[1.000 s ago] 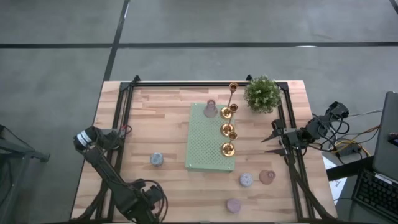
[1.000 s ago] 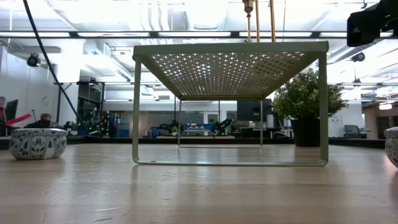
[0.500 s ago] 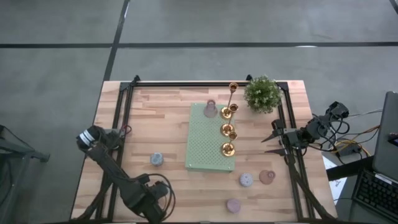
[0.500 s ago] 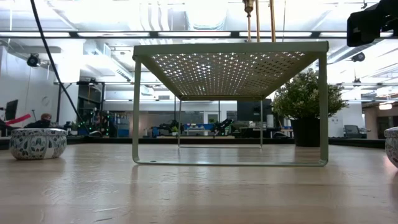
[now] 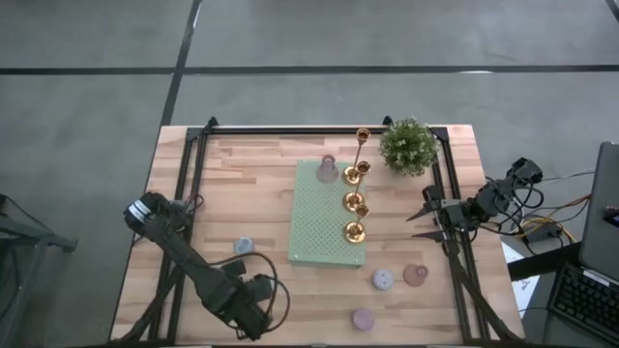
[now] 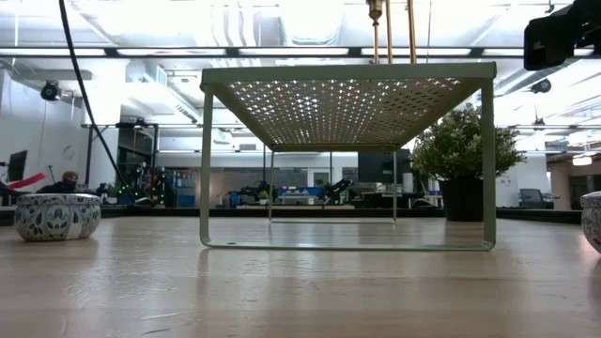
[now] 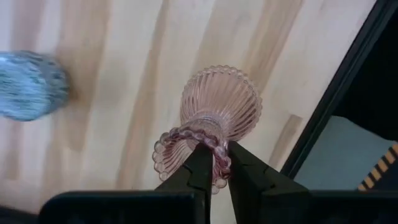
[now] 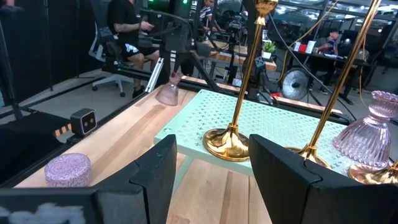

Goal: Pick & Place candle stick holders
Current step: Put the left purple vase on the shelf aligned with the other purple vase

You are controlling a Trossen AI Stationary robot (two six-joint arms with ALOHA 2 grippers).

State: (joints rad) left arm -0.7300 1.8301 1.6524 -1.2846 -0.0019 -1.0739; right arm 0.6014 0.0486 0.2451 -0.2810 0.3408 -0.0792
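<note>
left gripper point(image 7: 214, 163) pinches a pink ribbed holder point(image 7: 214, 118) at lower left of the high view; right gripper point(image 8: 211, 163) gapes, idle, at right edge.

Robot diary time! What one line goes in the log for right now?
left gripper: shut on pink glass holder, near table front edge | right gripper: open, waiting at right edge | gold holders: on green rack

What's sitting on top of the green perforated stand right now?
On the stand: three tall gold holders along its right edge and a pink glass holder. Their bases are partly hidden.
</note>
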